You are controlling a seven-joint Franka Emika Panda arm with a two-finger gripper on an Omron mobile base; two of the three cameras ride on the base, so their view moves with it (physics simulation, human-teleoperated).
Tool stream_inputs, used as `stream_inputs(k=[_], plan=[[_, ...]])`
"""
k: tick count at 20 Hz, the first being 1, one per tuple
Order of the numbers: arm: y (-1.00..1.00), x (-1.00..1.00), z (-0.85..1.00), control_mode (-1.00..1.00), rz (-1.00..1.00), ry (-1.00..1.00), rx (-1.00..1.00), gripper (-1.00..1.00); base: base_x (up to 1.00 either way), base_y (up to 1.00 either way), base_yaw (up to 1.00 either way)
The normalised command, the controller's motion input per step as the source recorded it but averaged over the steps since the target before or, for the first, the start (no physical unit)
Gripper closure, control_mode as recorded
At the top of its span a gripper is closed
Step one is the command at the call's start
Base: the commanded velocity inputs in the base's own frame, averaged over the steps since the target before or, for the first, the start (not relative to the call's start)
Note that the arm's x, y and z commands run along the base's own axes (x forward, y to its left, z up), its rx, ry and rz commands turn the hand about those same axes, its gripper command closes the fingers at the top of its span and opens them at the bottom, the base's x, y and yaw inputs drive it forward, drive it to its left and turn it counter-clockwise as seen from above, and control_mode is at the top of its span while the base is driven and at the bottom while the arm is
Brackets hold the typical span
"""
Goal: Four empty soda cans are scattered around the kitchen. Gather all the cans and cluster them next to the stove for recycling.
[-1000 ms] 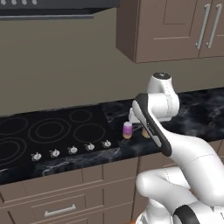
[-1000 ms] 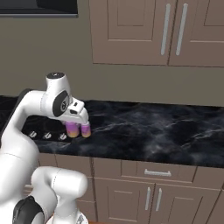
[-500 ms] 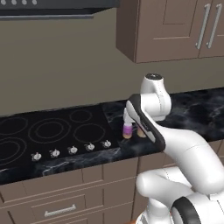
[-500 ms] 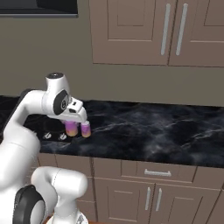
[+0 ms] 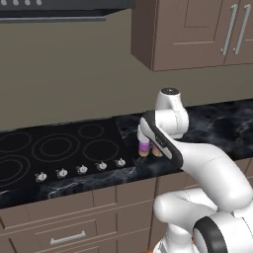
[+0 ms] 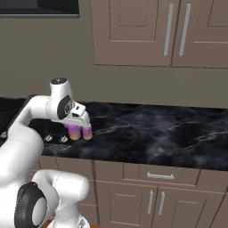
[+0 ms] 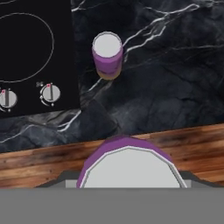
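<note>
The black marble surface point(image 6: 147, 133) is seen running to the right of the black glass stove point(image 5: 59, 148), under brown wall cabinets point(image 6: 147, 31). The tool point(image 6: 80, 119) is held just above that surface beside the stove's knobs and is pinched on a purple soda can point(image 7: 127, 168). A second purple soda can point(image 7: 107, 55) is stood upright on the marble just right of the stove's edge, near the held one.

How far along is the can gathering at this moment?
Done: one purple can stands on the counter beside the stove. In hand: the gripper holds a second purple can close to the first. Left: releasing it, then fetching the other two cans.
</note>
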Motion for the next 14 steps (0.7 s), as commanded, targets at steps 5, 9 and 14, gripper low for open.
stream_inputs(k=[5, 9, 14], plan=[[0.01, 0.07, -0.18, -1.0, 0.0, 0.0, 0.0, 1.0, 0.0, 0.0, 0.0], [0.01, 0.08, -0.18, -1.0, 0.0, 0.0, 0.0, 1.0, 0.0, 0.0, 0.0], [0.03, 0.09, -0.16, -1.0, 0.0, 0.0, 0.0, 1.0, 0.0, 0.0, 0.0]])
